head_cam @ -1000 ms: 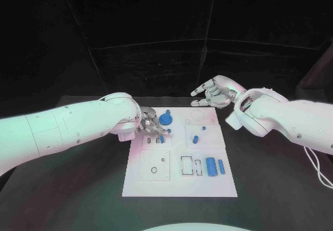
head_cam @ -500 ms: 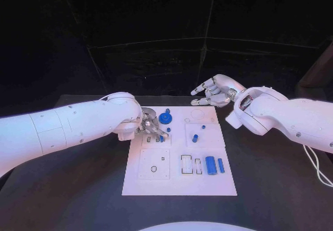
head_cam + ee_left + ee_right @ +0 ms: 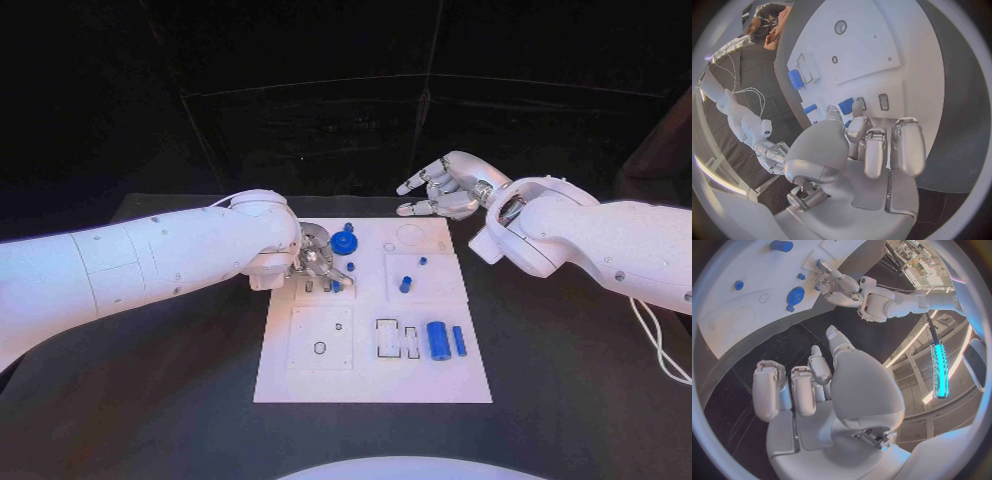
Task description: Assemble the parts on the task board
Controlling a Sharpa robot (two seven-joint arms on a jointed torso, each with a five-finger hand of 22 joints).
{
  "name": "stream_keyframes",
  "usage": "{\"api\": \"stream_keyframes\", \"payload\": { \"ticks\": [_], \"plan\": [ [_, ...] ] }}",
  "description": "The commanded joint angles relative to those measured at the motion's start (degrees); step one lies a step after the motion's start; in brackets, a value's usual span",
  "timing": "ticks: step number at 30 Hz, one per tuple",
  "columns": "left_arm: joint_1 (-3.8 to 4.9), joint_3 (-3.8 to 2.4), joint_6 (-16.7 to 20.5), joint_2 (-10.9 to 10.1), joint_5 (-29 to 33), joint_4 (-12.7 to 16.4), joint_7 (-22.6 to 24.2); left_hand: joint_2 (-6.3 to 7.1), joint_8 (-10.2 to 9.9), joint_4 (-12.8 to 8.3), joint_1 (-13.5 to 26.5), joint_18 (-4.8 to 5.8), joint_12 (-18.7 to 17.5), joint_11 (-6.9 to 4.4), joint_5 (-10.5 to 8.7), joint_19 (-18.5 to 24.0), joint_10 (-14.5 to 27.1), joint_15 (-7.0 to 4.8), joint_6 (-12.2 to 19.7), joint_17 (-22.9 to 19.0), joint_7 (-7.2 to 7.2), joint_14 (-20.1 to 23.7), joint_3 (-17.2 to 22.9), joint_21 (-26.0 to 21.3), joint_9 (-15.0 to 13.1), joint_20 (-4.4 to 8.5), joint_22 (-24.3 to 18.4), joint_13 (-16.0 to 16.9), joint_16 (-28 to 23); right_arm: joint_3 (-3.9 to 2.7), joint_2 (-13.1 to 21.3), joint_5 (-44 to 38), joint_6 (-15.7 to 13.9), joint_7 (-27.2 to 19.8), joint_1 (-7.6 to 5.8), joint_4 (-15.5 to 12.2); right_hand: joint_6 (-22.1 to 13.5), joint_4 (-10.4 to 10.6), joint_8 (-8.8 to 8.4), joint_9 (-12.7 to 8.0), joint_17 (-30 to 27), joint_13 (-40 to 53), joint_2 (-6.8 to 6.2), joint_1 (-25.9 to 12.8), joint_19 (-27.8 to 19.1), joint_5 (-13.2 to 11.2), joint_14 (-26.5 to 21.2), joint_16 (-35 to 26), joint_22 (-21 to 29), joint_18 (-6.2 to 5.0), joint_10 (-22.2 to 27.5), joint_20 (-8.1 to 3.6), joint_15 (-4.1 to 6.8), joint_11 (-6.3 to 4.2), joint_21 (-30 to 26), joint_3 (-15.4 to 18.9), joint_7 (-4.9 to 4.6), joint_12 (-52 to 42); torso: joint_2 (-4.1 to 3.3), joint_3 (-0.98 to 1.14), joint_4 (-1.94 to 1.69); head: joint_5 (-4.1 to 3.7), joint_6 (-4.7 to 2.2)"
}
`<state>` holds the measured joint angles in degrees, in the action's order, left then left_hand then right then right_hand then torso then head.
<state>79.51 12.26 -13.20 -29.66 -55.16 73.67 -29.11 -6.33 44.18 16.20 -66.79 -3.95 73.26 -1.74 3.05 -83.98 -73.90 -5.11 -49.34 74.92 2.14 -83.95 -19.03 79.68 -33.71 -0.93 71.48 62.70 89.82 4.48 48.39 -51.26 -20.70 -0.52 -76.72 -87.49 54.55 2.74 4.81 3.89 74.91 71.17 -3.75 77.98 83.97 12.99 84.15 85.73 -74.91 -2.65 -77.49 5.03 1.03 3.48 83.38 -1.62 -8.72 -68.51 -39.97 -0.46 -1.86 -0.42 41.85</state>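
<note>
Left hand point(image 3: 316, 262) is down at the far-left block of the task board point(image 3: 372, 385), fingers curled in close together. In the left wrist view the fingertips point(image 3: 856, 125) crowd around a small blue part point(image 3: 846, 105) right beside the two little slots. Whether they are pinching it or only touching it, I cannot tell, the thumb covers the contact.

Right hand point(image 3: 450, 190) hangs in the air off the board's far-right corner, above the black table point(image 3: 577, 360). Its fingers are loosely bent and apart, with nothing in them.

Out across the board now. The big blue gear point(image 3: 343, 243) sits on the far side, just beside the left hand. Two small blue pegs point(image 3: 407, 284) stand in the middle-right block. Nearer the robot, a fat blue cylinder point(image 3: 437, 341) and a slim blue bar point(image 3: 459, 340) lie flat and loose beside an outlined rectangular recess point(image 3: 388, 339) that looks unfilled. The near-left plate point(image 3: 320, 338) shows open holes too.

My read is that this is early to midway. A few pieces look seated, while the cylinder, the bar and the part under the left fingers are not yet placed
</note>
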Motion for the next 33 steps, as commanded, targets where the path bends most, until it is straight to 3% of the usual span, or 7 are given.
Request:
{"api": "stream_keyframes", "payload": {
  "ticks": [1, 10, 19, 29, 33],
  "plan": [
    [0.08, 0.00, 0.44, 0.13, -0.50, 0.05, -0.32, -0.45, 0.18, -0.33, -0.17, 0.39, -0.14, -0.04, -0.26, -0.27, 0.27, -0.21, 0.35, 15.08, 0.01, -6.05, 0.14, -0.32, -0.10, 0.17, 0.12, 0.02, 0.18, -0.05, -0.11, -0.16, 0.50, -0.02, -0.13, 0.02, 0.25, -0.05, 0.15, 0.05, 8.10, 0.04, 0.46, -0.28, -0.07, 0.30, 4.21, -0.15, -0.45, -0.32, -0.27, 0.01, -0.06, -0.03, -0.07, 0.29, 0.14, -0.27, 0.05, -0.01, -0.03, -0.09, 0.10],
    [0.07, 0.00, 0.38, 0.41, -0.50, -0.01, -0.33, -1.41, 0.20, -1.21, -1.57, 0.37, -0.17, 0.05, -0.22, -0.23, 0.41, -0.12, 0.49, 15.08, 0.10, -6.05, 1.31, -0.36, -0.52, 0.04, 0.15, 0.03, 0.18, -0.05, -0.32, -0.17, 0.80, 0.13, -0.13, 0.36, 0.25, -0.05, 0.15, 0.05, 8.10, 0.04, 0.46, -0.28, -0.07, 0.30, 4.21, -0.15, -0.45, -0.32, -0.27, 0.01, -0.06, -0.03, -0.07, 0.29, 0.14, -0.27, 0.06, -0.02, -0.06, -0.13, 0.16],
    [0.07, 0.00, -0.12, 0.60, -0.49, -0.26, -0.39, -2.67, -0.09, -3.60, -4.68, 0.39, -0.30, 0.10, -0.18, -0.25, 0.61, -0.07, 0.85, 15.08, 0.18, -6.05, 4.66, -0.27, -1.04, -0.05, 0.47, 0.01, 0.18, -0.05, -0.49, -0.17, 1.10, 0.20, -0.12, 0.42, 0.23, -0.03, 0.16, 0.05, 8.10, 0.11, 0.52, -0.35, -0.05, 0.44, 4.21, -0.15, -0.49, -0.31, -0.34, 0.01, -0.06, -0.04, -0.05, 0.34, 0.14, -0.37, 0.04, 0.00, -0.03, -0.18, 0.21],
    [0.08, -0.01, -0.04, 0.58, -0.50, -0.35, -0.48, -2.78, -0.51, -4.54, -5.58, 0.38, -0.43, 0.05, -0.13, -0.22, 0.72, -0.10, 1.03, 15.08, 0.11, -6.05, 6.97, -0.29, -1.15, -0.03, 0.53, -0.05, 0.18, -0.05, -0.62, -0.28, 1.62, 0.54, -0.12, 0.63, 0.26, 0.00, 0.19, 0.05, 8.17, 0.24, 0.67, -0.40, -0.03, 0.62, 4.23, -0.11, -0.54, -0.30, -0.45, 0.00, -0.06, -0.05, -0.03, 0.35, 0.15, -0.53, 0.02, 0.02, -0.05, -0.24, 0.16],
    [0.08, -0.01, 0.19, 0.37, -0.38, -0.40, -0.47, -2.79, -1.41, -5.58, -6.88, 0.36, -0.80, -0.05, 0.14, -0.19, 1.02, -0.16, 1.44, 15.08, 0.08, -6.05, 9.64, -0.33, -0.91, 0.06, 0.57, -0.36, 0.18, -0.05, -0.59, -0.38, 1.81, 0.70, -0.12, 0.77, 0.43, -0.18, 0.36, 0.07, 8.16, 0.20, 0.93, -0.33, -0.03, 2.05, 4.24, -0.14, -0.51, -0.30, -0.46, -0.04, 0.00, -0.11, -0.05, 0.44, 0.21, -0.54, 0.08, 0.02, -0.05, -0.39, 0.11]
  ]
}}
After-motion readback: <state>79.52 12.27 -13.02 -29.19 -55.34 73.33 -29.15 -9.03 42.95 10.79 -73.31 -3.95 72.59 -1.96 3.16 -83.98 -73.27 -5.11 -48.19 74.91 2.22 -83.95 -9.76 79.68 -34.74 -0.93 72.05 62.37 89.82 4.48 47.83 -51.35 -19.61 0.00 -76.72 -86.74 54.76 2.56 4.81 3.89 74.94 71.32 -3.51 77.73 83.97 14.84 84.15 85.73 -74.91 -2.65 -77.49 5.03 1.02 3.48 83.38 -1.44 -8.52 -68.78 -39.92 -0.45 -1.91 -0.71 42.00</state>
